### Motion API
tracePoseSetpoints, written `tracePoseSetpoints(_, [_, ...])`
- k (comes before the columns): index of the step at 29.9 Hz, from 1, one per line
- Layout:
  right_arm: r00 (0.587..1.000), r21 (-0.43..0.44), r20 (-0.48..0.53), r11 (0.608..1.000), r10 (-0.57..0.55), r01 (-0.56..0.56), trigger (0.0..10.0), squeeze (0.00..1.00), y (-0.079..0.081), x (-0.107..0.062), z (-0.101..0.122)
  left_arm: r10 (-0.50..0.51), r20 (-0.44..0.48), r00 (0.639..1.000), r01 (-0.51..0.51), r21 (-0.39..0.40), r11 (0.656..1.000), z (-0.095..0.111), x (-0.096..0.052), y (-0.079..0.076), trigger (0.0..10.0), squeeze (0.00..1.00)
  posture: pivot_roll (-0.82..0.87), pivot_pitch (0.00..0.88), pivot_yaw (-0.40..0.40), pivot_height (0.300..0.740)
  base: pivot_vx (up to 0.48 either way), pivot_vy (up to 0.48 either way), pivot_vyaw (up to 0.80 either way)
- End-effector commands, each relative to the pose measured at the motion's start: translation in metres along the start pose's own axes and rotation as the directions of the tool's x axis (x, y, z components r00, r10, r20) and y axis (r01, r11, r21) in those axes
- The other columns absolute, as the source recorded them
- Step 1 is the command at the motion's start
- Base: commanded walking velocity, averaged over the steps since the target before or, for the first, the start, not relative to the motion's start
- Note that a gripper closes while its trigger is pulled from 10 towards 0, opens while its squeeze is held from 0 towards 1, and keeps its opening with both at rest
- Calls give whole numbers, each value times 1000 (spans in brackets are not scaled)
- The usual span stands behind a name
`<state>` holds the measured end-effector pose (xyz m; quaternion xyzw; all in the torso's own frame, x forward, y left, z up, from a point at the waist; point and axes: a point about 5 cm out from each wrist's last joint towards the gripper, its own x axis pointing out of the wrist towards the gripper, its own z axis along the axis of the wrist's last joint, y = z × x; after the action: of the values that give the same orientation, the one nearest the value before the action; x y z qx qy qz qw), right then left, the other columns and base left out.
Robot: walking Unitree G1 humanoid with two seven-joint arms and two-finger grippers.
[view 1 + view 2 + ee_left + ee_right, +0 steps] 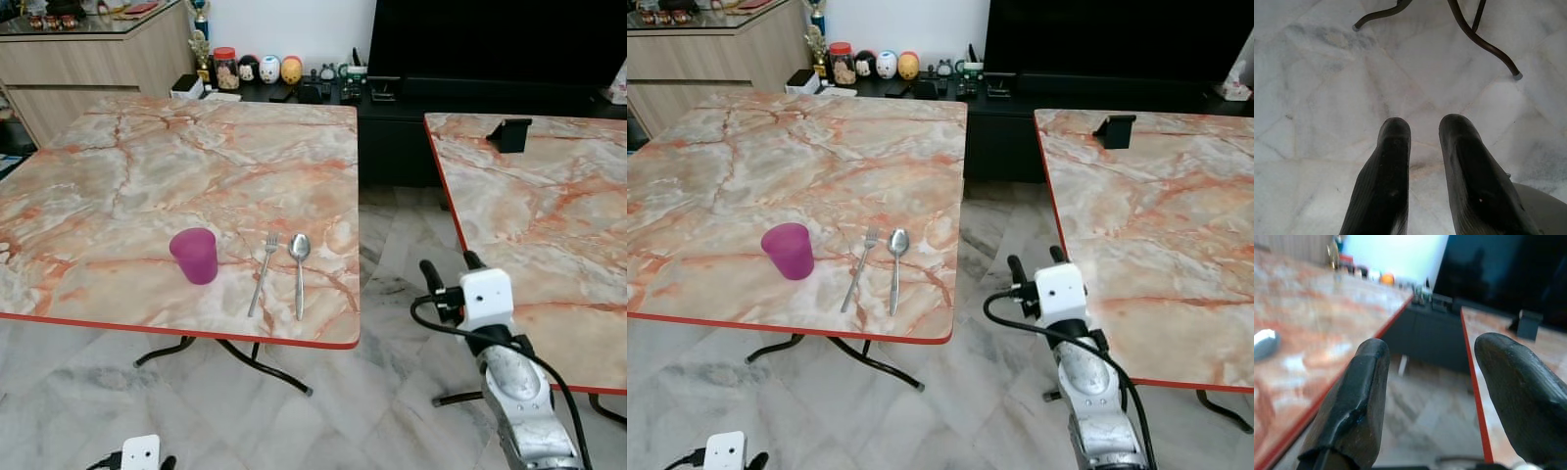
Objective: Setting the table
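Observation:
A purple cup (pixel 195 255) stands near the front edge of the left marble table (pixel 147 176). Just to its right lie a fork (pixel 263 272) and a spoon (pixel 299 269), side by side and apart. My right gripper (pixel 449 270) is raised in the gap between the two tables, to the right of the spoon, open with nothing between its fingers (pixel 1352 406). My left gripper (pixel 1422 132) hangs low over the floor below the table's front edge, open and holding nothing.
A second marble table (pixel 539 225) stands on the right with a small black stand (pixel 509 133) on its far side. Behind are a dark TV cabinet (pixel 392 108) with jars and figurines (pixel 260 69), and a wooden sideboard (pixel 88 59). Table legs (pixel 1484 44) rest on the marble floor.

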<state>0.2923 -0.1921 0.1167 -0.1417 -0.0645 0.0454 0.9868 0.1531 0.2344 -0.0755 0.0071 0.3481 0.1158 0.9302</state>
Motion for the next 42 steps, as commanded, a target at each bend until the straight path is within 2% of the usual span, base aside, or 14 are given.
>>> tracePoseSetpoints(1, [1000,16,29,1000,11,-11,10000,0,2,4,5,14,16,1000,-14,3,1000,3,0,3,10000,0,24,0,6,740,0,0,0])
tracePoseSetpoints(4, [999,20,32,1000,19,-20,10000,0,6,4,6,36,23,999,-36,19,999,5,1,7,10000,0,29,0,3,740,0,0,0])
tracePoseSetpoints(7, [999,28,31,999,29,-30,10000,0,10,3,5,36,26,999,-38,74,997,6,1,11,10000,0,30,0,2,740,0,0,0])
tracePoseSetpoints(13, [999,41,43,999,30,-32,10000,0,10,4,6,65,10,998,-65,43,997,3,-1,19,10000,0,27,0,6,740,0,0,0])
tracePoseSetpoints(42, [998,77,63,996,29,-34,10000,0,16,9,11,63,10,998,-63,34,997,4,1,13,10000,0,35,0,7,740,0,17,0])
